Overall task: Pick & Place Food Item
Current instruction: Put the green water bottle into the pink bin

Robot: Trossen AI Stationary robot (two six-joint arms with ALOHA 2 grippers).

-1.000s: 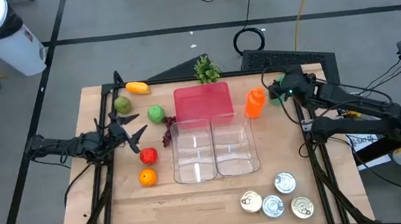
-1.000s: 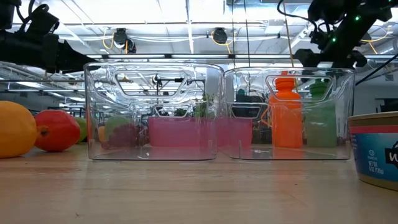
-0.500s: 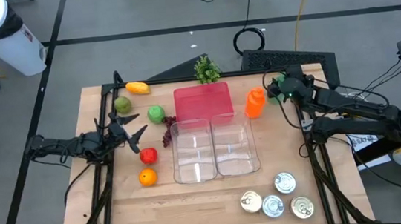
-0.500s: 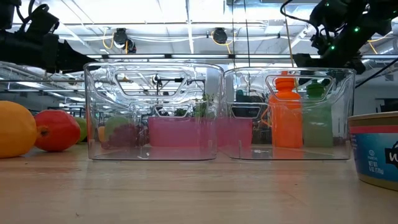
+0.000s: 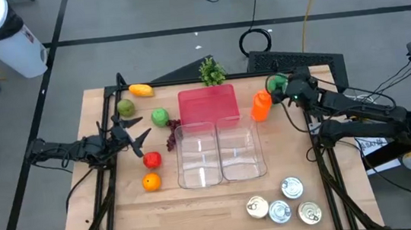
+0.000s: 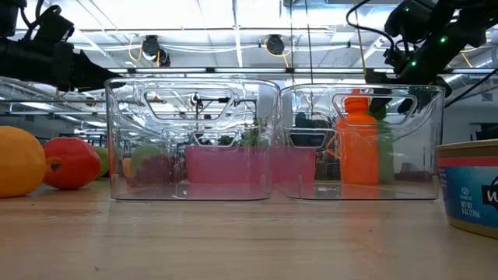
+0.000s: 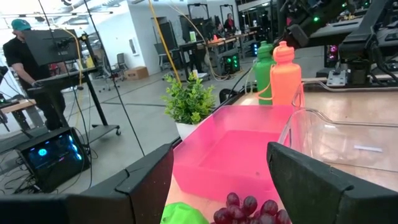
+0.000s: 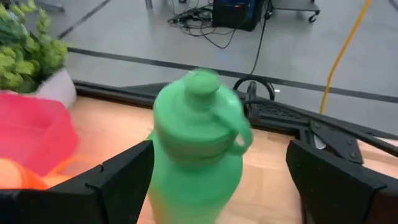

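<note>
Food lies on the table's left half: an orange (image 5: 150,182), a red fruit (image 5: 151,160), dark grapes (image 5: 172,134), a green fruit (image 5: 160,117), a pear-like green piece (image 5: 126,107) and an orange-yellow piece (image 5: 140,90). My left gripper (image 5: 140,131) hovers open beside them, facing the grapes (image 7: 249,208). My right gripper (image 5: 289,91) is open at the far right. A green bottle (image 5: 276,83) stands upright between its fingers (image 8: 196,143), right next to an orange bottle (image 5: 261,105). My right gripper comes slanting downward at the green bottle from the table's right, one finger on either side of the bottle's body. The bottle's side sits close against one finger (image 8: 124,180). I cannot tell whether they touch.
Two clear bins (image 5: 197,156) (image 5: 240,151) sit mid-table with a pink container (image 5: 207,103) behind them. A small potted plant (image 5: 211,71) stands at the far edge. Several cans (image 5: 283,202) stand near the front right. A person stands in the room beyond (image 7: 22,56).
The green bottle has shifted toward the table's far-left, closer to the orange bottle; in the low view it now sits mostly behind it. My right gripper has followed it a little the same way. The left arm has kept still.
</note>
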